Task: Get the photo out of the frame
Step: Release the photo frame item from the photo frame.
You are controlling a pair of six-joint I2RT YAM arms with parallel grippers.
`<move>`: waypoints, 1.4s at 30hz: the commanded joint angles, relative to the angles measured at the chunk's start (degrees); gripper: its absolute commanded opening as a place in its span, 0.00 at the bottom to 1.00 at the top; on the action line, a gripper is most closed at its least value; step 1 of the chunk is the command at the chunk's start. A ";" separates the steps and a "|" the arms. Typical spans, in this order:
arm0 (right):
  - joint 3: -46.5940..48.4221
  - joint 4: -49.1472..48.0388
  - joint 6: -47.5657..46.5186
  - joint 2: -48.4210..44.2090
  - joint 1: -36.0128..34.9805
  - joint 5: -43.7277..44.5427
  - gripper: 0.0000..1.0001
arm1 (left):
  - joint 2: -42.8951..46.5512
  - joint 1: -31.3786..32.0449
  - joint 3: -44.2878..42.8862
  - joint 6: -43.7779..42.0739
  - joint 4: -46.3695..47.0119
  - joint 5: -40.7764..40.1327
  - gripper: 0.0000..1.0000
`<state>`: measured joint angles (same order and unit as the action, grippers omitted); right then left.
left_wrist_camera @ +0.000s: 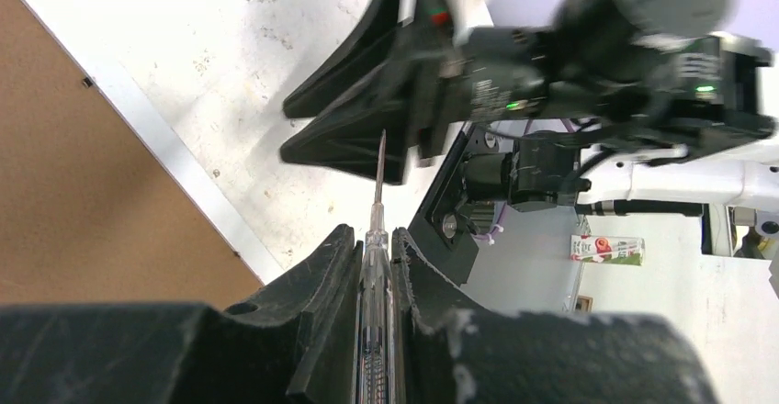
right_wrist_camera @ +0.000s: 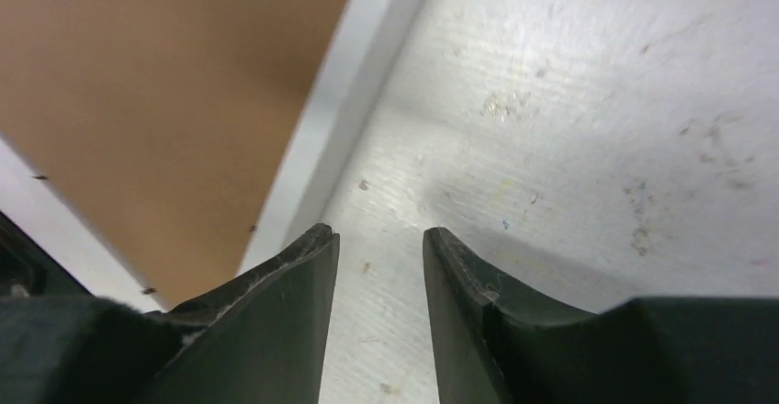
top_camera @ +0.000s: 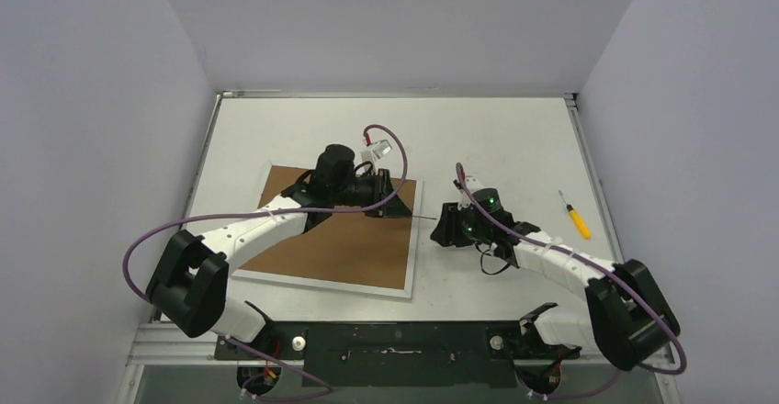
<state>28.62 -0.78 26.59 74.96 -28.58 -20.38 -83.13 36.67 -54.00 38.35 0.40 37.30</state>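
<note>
The tabletop (top_camera: 496, 138) carries the frame (top_camera: 317, 284), which lies flat and face down at left of centre, turned slightly askew. Its narrow white border surrounds the brown backing board (top_camera: 349, 243), which sits in the frame and faces up. The photo cannot be seen in any view. My left arm reaches over the frame, with my left end effector (left_wrist_camera: 372, 239) above the frame's far right corner. It is clamped on the clear-handled screwdriver (left_wrist_camera: 377, 331); the handle sits between both fingers and the thin metal shaft points past the frame's right edge toward my right end effector (right_wrist_camera: 379, 239). I cannot tell whether the tip touches it. My right end effector is low over bare tabletop just beside the frame's right border, its fingers (right_wrist_camera: 294, 275) parted with nothing between them. A yellow-handled screwdriver (top_camera: 578, 218) lies on the tabletop well apart, to the right.
</note>
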 commanded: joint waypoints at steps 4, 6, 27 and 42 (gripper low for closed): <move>9.10 6.34 -5.12 -13.35 0.55 3.17 0.47 | 0.14 0.25 3.60 -0.44 5.25 0.17 0.00; 9.66 6.95 -5.22 -14.10 0.75 5.08 0.49 | 0.29 0.16 3.95 -0.09 5.36 -0.34 0.00; 13.24 -18.21 7.24 17.37 7.20 -13.05 0.48 | -22.43 -11.60 -13.51 3.48 -15.99 0.16 0.00; 14.04 -24.73 9.55 26.78 7.39 -18.36 0.26 | -32.06 -12.73 -21.41 2.30 -22.10 4.09 0.00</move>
<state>41.08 -20.53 35.68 101.06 -21.41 -36.86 -113.32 23.44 -73.43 42.35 -19.20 42.59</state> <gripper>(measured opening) 0.294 0.149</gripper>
